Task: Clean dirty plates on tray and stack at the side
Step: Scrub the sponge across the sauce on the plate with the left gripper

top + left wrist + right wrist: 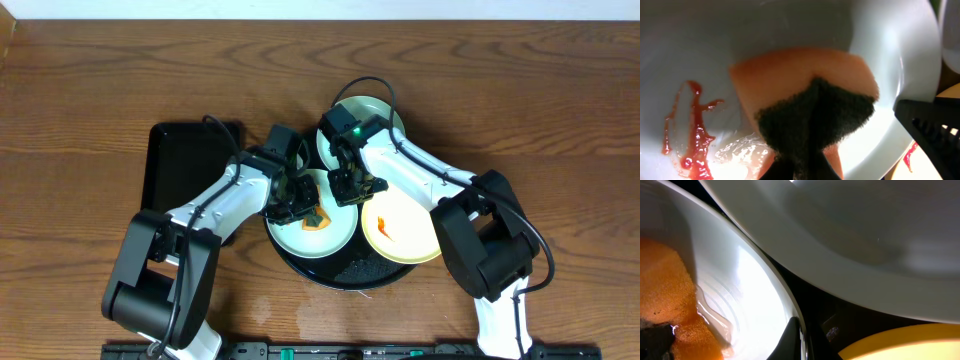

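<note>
All three plates sit on the round black tray in the middle of the desk: one mint plate on its left part, a second mint plate over its far rim, and the yellow plate, streaked red, over its right rim. The left arm reaches in from the tray's left, jaws clamped on an orange sponge pressed into the left plate beside a red smear. The right arm comes from the tray's right to that plate's rim, and its jaws are together
</note>
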Controlling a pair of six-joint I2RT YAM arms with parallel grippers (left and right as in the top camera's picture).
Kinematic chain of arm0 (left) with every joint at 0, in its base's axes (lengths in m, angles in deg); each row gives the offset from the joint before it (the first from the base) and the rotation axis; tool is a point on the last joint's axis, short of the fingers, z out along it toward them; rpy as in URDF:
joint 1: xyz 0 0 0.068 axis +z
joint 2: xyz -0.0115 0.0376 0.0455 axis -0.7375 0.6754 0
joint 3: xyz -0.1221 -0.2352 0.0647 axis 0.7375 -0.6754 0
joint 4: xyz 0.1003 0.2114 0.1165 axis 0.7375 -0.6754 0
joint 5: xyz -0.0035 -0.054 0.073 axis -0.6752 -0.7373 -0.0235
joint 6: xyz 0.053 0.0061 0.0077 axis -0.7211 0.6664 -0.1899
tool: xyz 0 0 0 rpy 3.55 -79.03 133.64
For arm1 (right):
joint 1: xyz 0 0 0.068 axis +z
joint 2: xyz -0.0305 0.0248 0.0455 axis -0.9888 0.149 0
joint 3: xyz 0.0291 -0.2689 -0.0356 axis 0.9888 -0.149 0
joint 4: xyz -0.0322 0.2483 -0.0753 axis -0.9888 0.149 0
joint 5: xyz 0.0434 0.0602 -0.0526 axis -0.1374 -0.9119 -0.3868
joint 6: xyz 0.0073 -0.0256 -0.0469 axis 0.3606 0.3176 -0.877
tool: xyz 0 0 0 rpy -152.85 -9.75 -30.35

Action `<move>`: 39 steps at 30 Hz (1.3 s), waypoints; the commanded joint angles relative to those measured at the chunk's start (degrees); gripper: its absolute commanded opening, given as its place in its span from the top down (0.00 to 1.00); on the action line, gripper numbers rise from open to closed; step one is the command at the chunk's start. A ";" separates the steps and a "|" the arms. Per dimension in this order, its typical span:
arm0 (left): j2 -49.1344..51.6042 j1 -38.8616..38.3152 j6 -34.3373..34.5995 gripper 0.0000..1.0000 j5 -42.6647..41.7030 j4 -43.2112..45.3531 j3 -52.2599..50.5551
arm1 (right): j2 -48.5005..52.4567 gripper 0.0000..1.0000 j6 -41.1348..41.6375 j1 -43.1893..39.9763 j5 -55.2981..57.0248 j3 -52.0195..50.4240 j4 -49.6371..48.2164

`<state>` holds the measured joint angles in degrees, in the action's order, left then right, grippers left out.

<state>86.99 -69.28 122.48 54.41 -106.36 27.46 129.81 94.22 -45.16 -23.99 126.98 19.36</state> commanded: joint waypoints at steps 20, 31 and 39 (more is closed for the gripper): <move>-5.92 0.24 1.29 0.93 27.52 -17.77 5.14 | 0.57 0.99 1.44 0.31 -0.28 -0.20 -0.66; -6.64 -0.04 1.11 0.93 11.91 -7.48 2.91 | 0.57 0.99 2.32 0.31 -0.35 -0.20 -0.94; -6.49 -0.81 1.64 0.92 11.56 -1.14 -1.92 | 0.57 0.99 2.73 0.31 -0.52 -0.20 -1.27</move>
<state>80.21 -69.89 122.92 66.93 -108.55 27.83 129.81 96.08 -45.14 -25.37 126.98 18.74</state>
